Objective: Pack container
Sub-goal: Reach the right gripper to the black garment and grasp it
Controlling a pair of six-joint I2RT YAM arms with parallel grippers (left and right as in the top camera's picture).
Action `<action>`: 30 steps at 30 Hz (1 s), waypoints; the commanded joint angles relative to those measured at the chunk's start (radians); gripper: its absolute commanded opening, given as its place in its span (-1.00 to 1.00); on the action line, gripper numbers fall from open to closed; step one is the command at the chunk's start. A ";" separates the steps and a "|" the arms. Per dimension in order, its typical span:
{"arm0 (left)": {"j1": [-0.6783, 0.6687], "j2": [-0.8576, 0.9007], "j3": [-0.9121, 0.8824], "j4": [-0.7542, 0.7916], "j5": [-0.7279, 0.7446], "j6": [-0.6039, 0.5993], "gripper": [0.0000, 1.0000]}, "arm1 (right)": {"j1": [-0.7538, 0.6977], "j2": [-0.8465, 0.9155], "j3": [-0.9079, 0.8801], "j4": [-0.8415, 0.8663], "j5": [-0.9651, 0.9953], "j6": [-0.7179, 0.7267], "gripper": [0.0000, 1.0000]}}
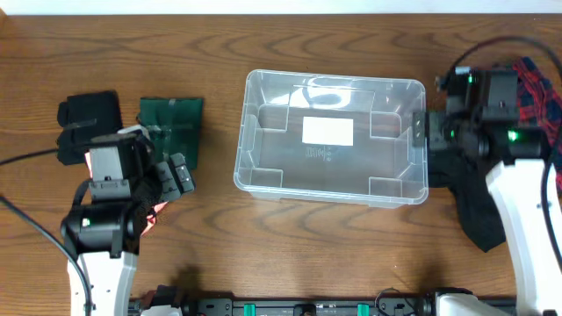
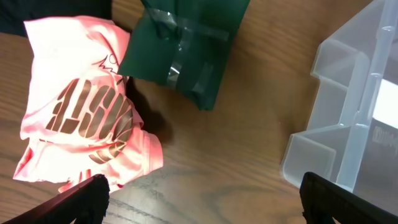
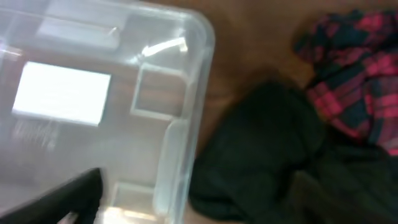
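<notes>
The clear container [image 1: 329, 136] stands empty mid-table, with a white label [image 1: 327, 131] on its base. My left gripper [image 1: 178, 177] is open and empty. In the left wrist view its fingers [image 2: 202, 205] straddle bare wood between a pink printed shirt [image 2: 87, 118] and the container's corner [image 2: 348, 130]. My right gripper [image 1: 423, 132] hovers at the container's right wall. In the right wrist view it [image 3: 205, 205] is open, with one finger over the container's inside [image 3: 180, 93]; the other is hard to tell from a black garment [image 3: 267, 155].
A folded dark green garment [image 1: 174, 123] and a black garment [image 1: 88, 114] lie at the left. A red plaid cloth [image 1: 537, 96] and the black garment [image 1: 470, 197] lie at the right. The pink shirt [image 1: 156, 215] is mostly under my left arm.
</notes>
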 commanded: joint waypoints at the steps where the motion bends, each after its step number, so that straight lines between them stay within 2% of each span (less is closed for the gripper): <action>1: 0.005 0.018 0.021 -0.013 0.011 0.017 0.96 | -0.055 0.035 0.039 0.023 0.096 0.103 0.26; 2: 0.005 0.020 0.021 -0.013 0.011 0.016 0.97 | -0.068 0.046 0.039 0.028 0.105 0.123 0.04; 4: 0.005 0.020 0.021 -0.013 0.011 0.017 0.96 | -0.098 0.075 0.038 0.029 0.108 0.161 -0.14; 6: 0.005 0.020 0.021 -0.013 0.011 0.017 0.96 | -0.115 0.111 0.038 0.022 0.078 0.164 -0.23; 8: 0.005 0.020 0.021 -0.014 0.011 0.017 0.96 | -0.120 0.156 0.037 0.014 0.057 0.163 -0.40; 10: 0.005 0.020 0.021 -0.013 0.011 0.016 0.96 | -0.117 0.206 0.036 0.007 0.044 0.161 -0.43; 16: 0.005 0.020 0.021 -0.012 0.011 0.017 0.96 | -0.081 0.323 0.036 0.046 -0.189 0.065 -0.18; 23: 0.005 0.020 0.021 -0.012 0.011 0.017 0.96 | -0.046 0.344 0.036 0.100 -0.346 0.026 -0.15; 26: 0.005 0.020 0.021 -0.012 0.011 0.016 0.96 | -0.049 0.343 0.038 0.114 -0.338 0.041 -0.08; 28: 0.005 0.020 0.021 -0.011 0.011 0.017 0.96 | -0.051 0.341 0.038 0.108 -0.279 0.062 0.07; 30: 0.005 0.020 0.021 -0.011 0.011 0.016 0.96 | -0.055 0.334 0.039 0.079 -0.142 0.095 0.29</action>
